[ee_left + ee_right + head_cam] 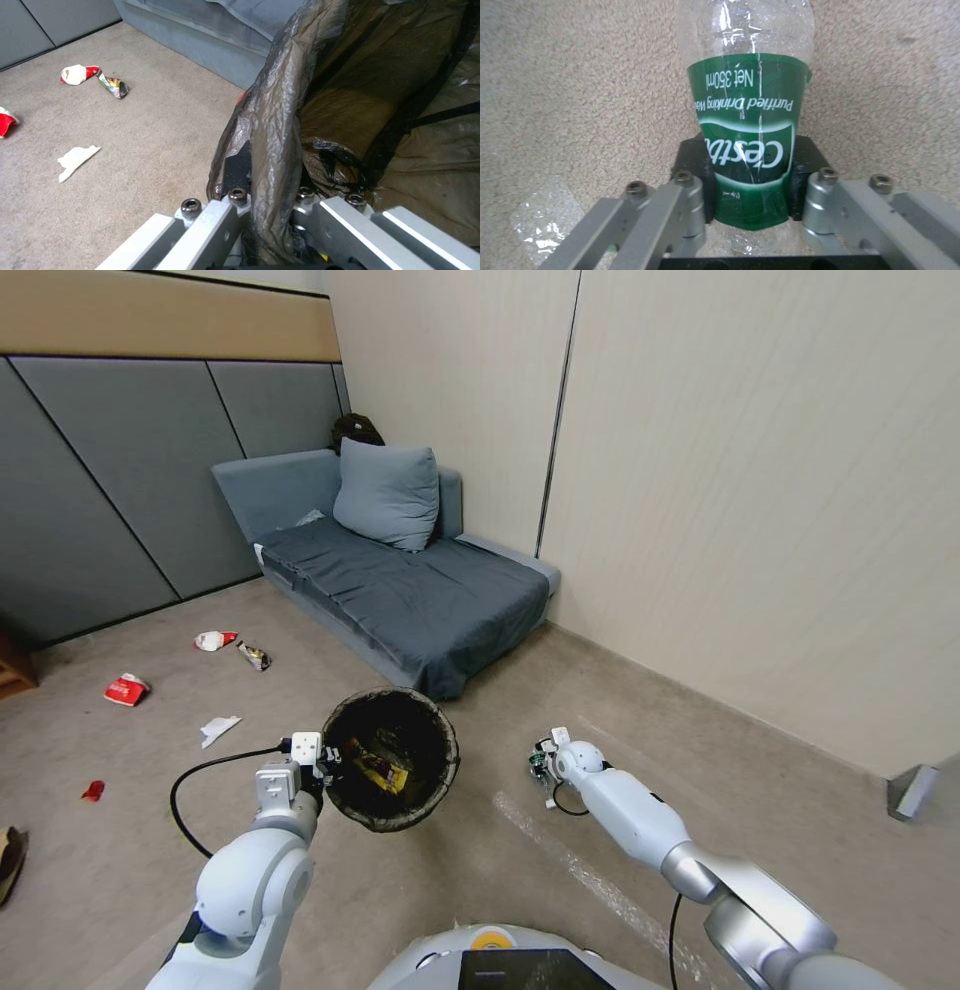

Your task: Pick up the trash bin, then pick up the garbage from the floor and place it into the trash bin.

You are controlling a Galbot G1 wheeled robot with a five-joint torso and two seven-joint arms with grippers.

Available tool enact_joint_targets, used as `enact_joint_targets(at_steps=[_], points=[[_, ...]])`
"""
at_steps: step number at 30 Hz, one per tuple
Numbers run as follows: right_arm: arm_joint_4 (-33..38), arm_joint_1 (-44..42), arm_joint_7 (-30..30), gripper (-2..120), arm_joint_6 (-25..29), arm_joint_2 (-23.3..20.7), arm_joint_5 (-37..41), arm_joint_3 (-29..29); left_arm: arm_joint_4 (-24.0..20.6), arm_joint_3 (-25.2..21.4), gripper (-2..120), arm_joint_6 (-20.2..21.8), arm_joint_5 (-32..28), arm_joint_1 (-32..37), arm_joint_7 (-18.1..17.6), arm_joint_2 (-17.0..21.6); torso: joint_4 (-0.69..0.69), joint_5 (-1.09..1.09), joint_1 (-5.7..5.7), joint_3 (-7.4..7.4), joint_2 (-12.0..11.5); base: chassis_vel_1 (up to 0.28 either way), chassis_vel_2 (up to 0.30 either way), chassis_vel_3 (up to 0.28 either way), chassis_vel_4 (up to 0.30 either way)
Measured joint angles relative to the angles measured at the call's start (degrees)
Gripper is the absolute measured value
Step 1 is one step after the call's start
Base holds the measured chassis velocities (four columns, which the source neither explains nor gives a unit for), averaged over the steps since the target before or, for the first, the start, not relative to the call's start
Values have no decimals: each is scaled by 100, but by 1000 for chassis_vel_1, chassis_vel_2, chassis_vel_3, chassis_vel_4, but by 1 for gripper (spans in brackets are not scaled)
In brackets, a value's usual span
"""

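The left claw [322,762] is clamped on the rim of the small round trash bin lined with a black plastic bag [392,758], holding it up in front of the grey sofa [400,585]; yellow wrappers lie inside the bin. To the bin's right, the right claw [541,767] is low over the beige carpet floor [450,870], its fingers [800,176] gripping a crushed clear plastic water bottle with a green label [747,146]. Left of the bin, a torn white paper scrap [218,729], a red packet [126,690] and a red-and-white packet [213,641] lie on the floor.
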Motion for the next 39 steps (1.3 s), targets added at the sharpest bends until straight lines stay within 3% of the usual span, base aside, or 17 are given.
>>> enact_joint_targets(at_steps=[4, 10, 12, 14, 16, 19, 24, 28, 33, 35, 39], points=[[380, -79, 81, 21, -29, -249, 155, 44, 0, -10, 0, 0, -8, 2, 0, 31, 0, 1, 0, 0, 0, 0, 0, 0, 0], [2021, -390, 476, 21, -38, -1112, 840, 325, 15, -11, 0, 0, -18, -22, -3, 59, -2, -1, 0, 0, 0, 0, 0, 0, 0], [2209, -423, 515, 21, -39, -1207, 922, 377, 20, -10, 0, 0, -18, -25, -3, 60, -1, 0, 0, -1, 0, 0, 0, 0, 0], [2863, -546, 653, 21, -40, -1518, 1238, 636, 37, 1, 0, 0, -17, -32, -5, 59, 1, 0, 0, -1, 0, 0, 0, 0, 0], [3003, -575, 670, 21, -40, -1578, 1292, 696, 39, 2, 0, 0, -18, -32, -5, 59, -1, 1, 0, 0, 0, 0, 0, 0, 0], [3979, -812, 737, 21, -41, -1972, 1664, 1191, 41, 17, 0, 0, -17, -25, -10, 57, 0, 1, 0, -1, 0, 0, 0, 0, 0], [4831, -919, 881, 21, -40, -2331, 2201, 1564, 70, 54, 0, 0, 5, -21, 30, 57, -1, -2, 0, -1, 0, 0, 0, 0, 0], [5146, -887, 994, 21, -42, -2450, 2484, 1642, 78, 71, 0, 0, 32, -13, 47, 42, -4, 2, 0, 0, 0, 0, 0, 0, 0], [6078, -357, 1324, 21, -40, -2642, 3310, 1670, 104, 109, 0, 0, 134, 16, 89, -11, -1, -2, 0, -1, 0, 0, 0, 0, 0], [6471, 152, 1525, 21, -40, -2594, 3885, 1467, 105, 112, 0, 0, 171, 25, 104, -33, 0, -3, 0, 0, 1, 0, 0, 0, 0], [6549, 876, 1461, 21, -38, -2309, 4325, 966, 159, 102, 0, 0, 203, -1, 107, -51, -1, 0, 0, 0, 0, 0, 0, 0, 0]])
